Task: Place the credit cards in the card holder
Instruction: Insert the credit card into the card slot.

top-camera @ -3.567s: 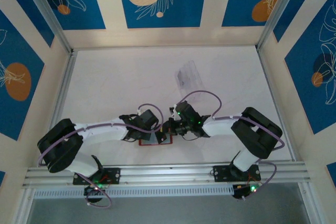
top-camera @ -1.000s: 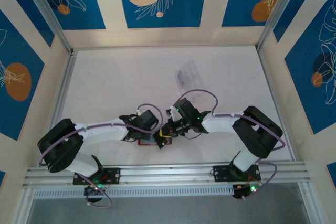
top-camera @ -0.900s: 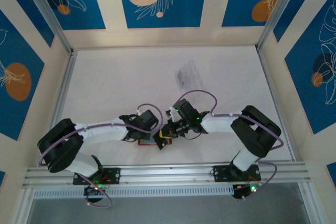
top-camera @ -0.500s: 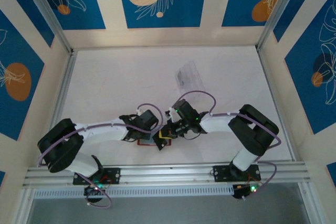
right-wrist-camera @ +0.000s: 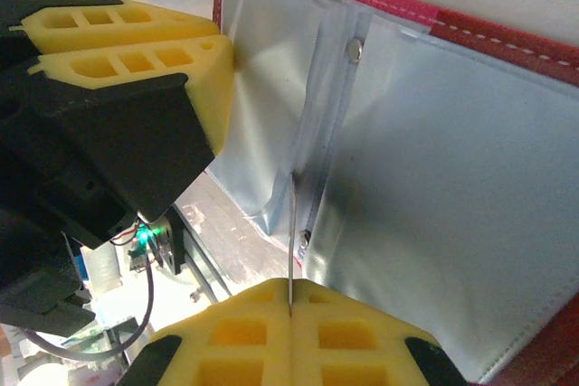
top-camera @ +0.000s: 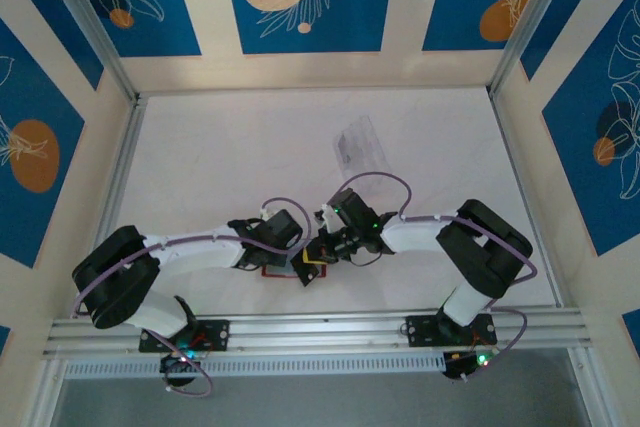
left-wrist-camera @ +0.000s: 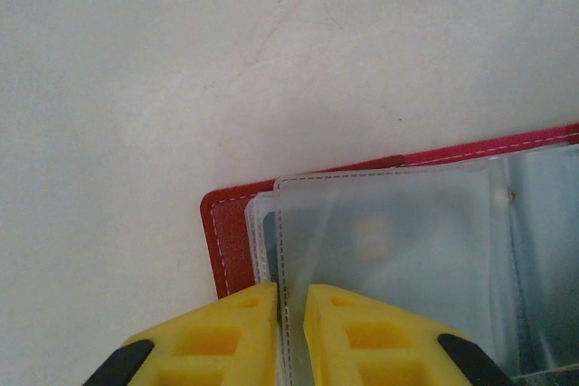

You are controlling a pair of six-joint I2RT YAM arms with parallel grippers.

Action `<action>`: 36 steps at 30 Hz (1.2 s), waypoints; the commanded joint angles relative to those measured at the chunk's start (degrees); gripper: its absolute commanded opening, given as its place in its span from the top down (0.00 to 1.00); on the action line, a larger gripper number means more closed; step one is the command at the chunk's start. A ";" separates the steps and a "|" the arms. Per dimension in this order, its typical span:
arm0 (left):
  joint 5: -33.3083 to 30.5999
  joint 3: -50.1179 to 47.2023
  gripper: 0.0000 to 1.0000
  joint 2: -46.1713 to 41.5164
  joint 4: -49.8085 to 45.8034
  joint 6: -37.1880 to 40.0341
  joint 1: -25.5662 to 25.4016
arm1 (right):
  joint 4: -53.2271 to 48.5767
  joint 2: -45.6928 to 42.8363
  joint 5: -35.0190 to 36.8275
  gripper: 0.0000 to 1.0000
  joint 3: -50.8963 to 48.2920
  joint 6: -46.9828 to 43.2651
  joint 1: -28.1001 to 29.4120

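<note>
The red card holder [left-wrist-camera: 224,243] lies open near the table's front edge [top-camera: 271,271], its clear sleeves spread. My left gripper [left-wrist-camera: 290,303] is shut on the edge of one clear sleeve [left-wrist-camera: 398,250] and holds it up; a card shows faintly behind it. My right gripper [right-wrist-camera: 289,296] is shut on a thin credit card [right-wrist-camera: 291,228] seen edge-on. The card's far end sits at the gap between the sleeves, beside the card holder's spine [right-wrist-camera: 348,51]. From above, the two grippers [top-camera: 291,251] [top-camera: 313,260] meet over the card holder.
A clear plastic compartment tray [top-camera: 360,144] lies farther back, right of centre. The left gripper's yellow fingers [right-wrist-camera: 136,51] crowd the upper left of the right wrist view. A metal rail [top-camera: 320,327] runs along the near edge, and frame posts border the sides.
Since the earliest frame my right gripper has swung left and down onto the card holder. Over the last second both arms have barely moved.
</note>
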 commanded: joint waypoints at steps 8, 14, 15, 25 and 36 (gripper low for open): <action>3.96 -2.28 0.84 2.87 -0.58 -0.73 -1.11 | -3.69 -3.25 1.40 1.00 0.74 -1.76 0.70; 3.82 -2.38 0.84 2.73 -0.71 -0.84 -1.19 | -2.34 -1.50 0.04 1.00 1.44 -1.61 0.96; 3.78 -2.48 0.84 2.64 -0.77 -0.84 -1.20 | -2.00 -1.24 -0.12 1.00 1.40 -1.52 0.96; 3.78 -2.70 0.84 2.45 -0.81 -1.02 -1.28 | 0.32 0.19 -1.32 1.00 1.41 -0.49 1.11; 3.61 -3.03 0.84 2.19 -0.76 -1.04 -1.28 | 1.55 0.94 -2.54 1.00 1.43 0.28 1.22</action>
